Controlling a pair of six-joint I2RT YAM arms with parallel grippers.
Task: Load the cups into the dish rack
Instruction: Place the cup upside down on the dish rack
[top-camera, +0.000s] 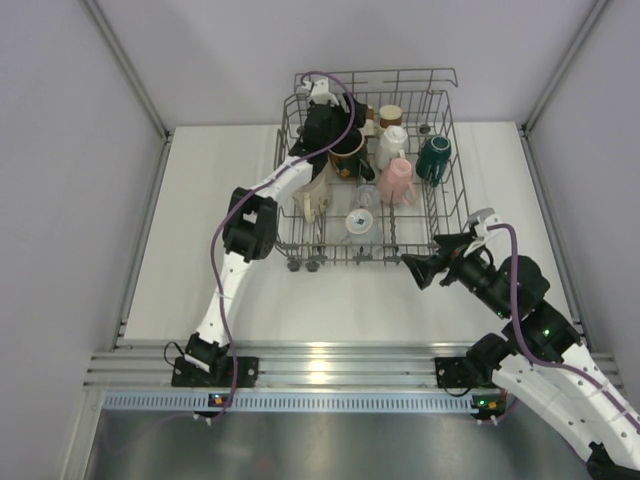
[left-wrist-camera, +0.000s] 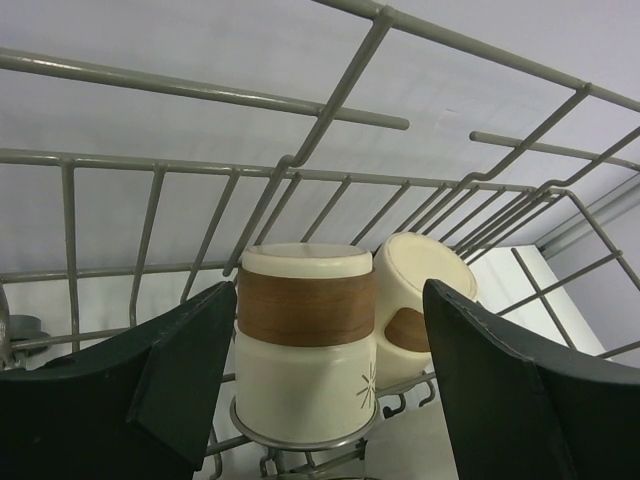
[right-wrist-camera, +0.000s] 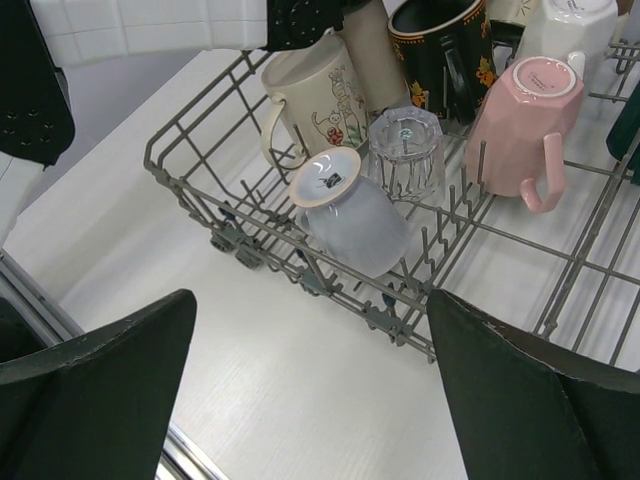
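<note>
Left pincer (left-wrist-camera: 330, 290) wide open, empty, facing brown-banded cup (left-wrist-camera: 300, 345) in dish rack (left-wrist-camera: 200, 166); right pincer (right-wrist-camera: 312, 297) wide open, empty.

R gripper (right-wrist-camera: 310, 305): jaws wide, empty, over table (right-wrist-camera: 290, 410)
white cup (right-wrist-camera: 352, 218): tilted base-up on rack (right-wrist-camera: 222, 236) tines
clear glass (right-wrist-camera: 405, 150), pink mug (right-wrist-camera: 522, 125): inverted, behind it

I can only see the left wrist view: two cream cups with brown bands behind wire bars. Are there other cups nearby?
Observer: Yes, the top view shows a pink cup, base up, in the dish rack.
Operator: What's over on the other side?
Observer: The right end effector hangs open and empty outside the rack's near right corner.
Operator: Anything see-through?
Observer: A clear glass stands upside down beside a pale cup.
</note>
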